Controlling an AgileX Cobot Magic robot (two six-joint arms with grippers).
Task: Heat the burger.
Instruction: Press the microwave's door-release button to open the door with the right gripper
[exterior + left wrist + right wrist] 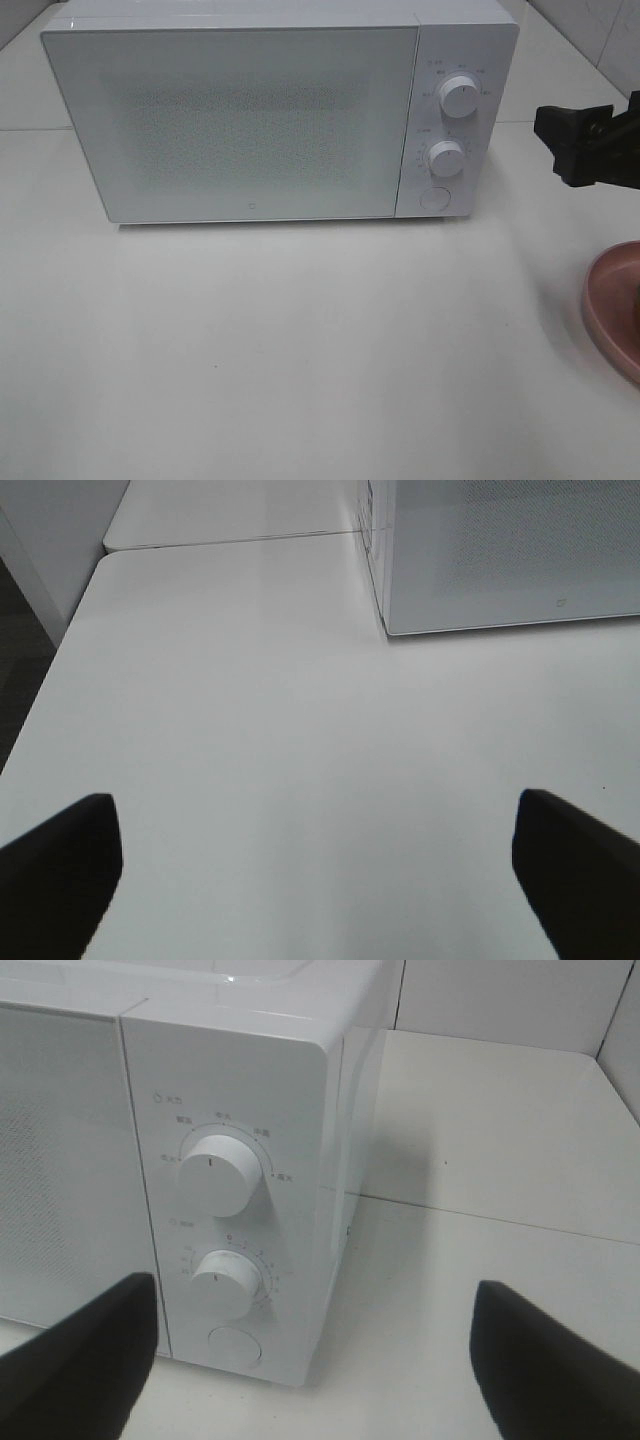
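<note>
Camera up high shows me a white box-shaped microwave oven [240,120] standing on the white table top [300,350], with its door closed. On its panel, at the right side, I see two round white knobs, the upper knob [459,97] and the lower knob [446,157], and under them a round white push button [433,198]. The right gripper [570,145], black, hangs at the right edge of this view, beside the panel but apart from it, about level with the knobs. Lower at the same edge lies a pink round plate [605,300], cut by the frame. The burger I cannot find in this view, and I cannot find it in the two wrist views either.

From the left wrist, the left gripper [315,870] has its two black fingers [60,870] spread wide, with only bare table between them. The lower front corner of the oven is ahead, well apart from the fingers. A dark floor [15,680] shows past the table edge.

From the right wrist, the black fingers [550,1360] also stand wide apart and grip nothing. They face the oven's control panel, near it but not touching. Both knobs and the button are clear to me here. Behind the oven is a white tiled wall [500,1000].
</note>
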